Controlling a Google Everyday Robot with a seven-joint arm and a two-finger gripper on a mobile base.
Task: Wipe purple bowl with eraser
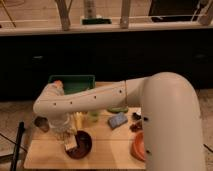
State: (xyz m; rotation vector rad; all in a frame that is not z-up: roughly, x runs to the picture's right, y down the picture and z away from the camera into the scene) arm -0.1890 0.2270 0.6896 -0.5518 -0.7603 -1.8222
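Camera view, lower left of frame: purple bowl (82,146) on the wooden table (107,147), with the eraser (70,143) at its left rim, touching it. Just above, gripper (66,136) pointing down, closed above the eraser. Lower right: orange bowl (137,146), partly hidden behind the white arm (170,115). Farther back, centre: blue-grey pad (117,120). Beyond, at the table's far left: green tray (75,82).

One purple bowl (84,146), one orange bowl (137,146), one eraser (71,144), one tool (68,136) above eraser.

Cream dotted arm (90,100), end effector (68,136) lower left
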